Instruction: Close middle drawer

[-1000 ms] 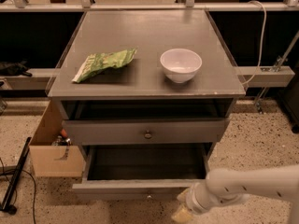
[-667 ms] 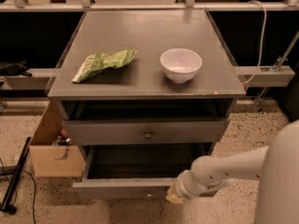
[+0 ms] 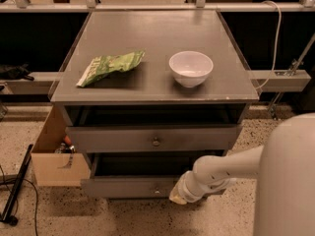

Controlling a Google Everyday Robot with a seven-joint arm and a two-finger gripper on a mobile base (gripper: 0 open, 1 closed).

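Note:
The middle drawer is the wide grey one with a low flat front and a tiny round knob. It stands pulled out below the taller-fronted drawer, and its dark inside shows. My gripper is at the end of the white arm that reaches in from the lower right. It is low, against the right part of the middle drawer's front, just right of the knob.
On the grey cabinet top lie a green snack bag and a white bowl. An open cardboard box stands on the floor at the cabinet's left, with a black pole beside it. A rail runs behind the cabinet.
The arm has swung left along the drawer front, from nearer its right end to near the knob. The middle drawer's front sits further in than before.

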